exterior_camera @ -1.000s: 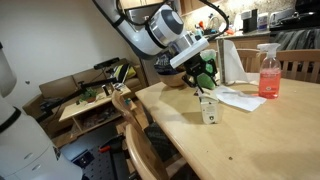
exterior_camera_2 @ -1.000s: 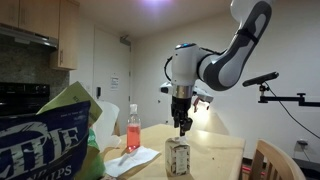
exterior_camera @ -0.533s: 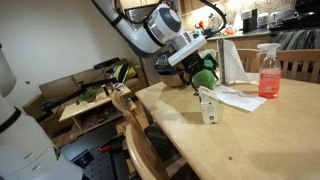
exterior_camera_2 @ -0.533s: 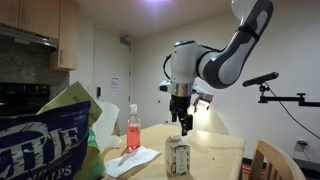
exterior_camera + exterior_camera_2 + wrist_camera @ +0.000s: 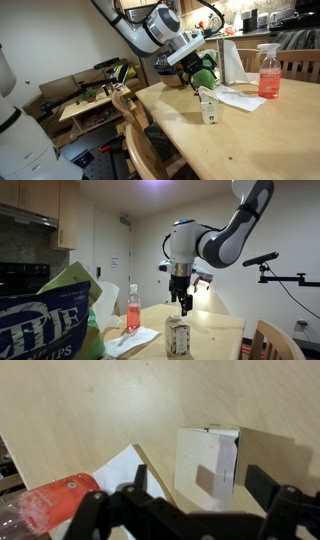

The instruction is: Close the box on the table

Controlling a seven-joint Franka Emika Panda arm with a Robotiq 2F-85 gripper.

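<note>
Above the table (image 5: 255, 140) | gripper (image 5: 205, 72) is hovering just over the box (image 5: 210, 106), jaws spread wide, gripping nothing | box is standing upright, in from the rounded edge | paper sheets (image 5: 238, 98) are lying just beside it, pink spray bottle (image 5: 268, 72) standing beyond | bare wood is lying open elsewhere

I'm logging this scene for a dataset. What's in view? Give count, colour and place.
table: one, light-brown wood, foreground
box: one, cream-white, upright on the table below the gripper
spray bottle: one, pink, on the table beyond the box
paper sheets: a few, white, flat between box and bottle
chairs: several, brown wood, at the table's edge
snack bag: one, blue and green, nearest the camera
bench: one, wooden, cluttered, by the wall
arm: one, white and grey, above the table
gripper: one, black, open, above the box
</note>
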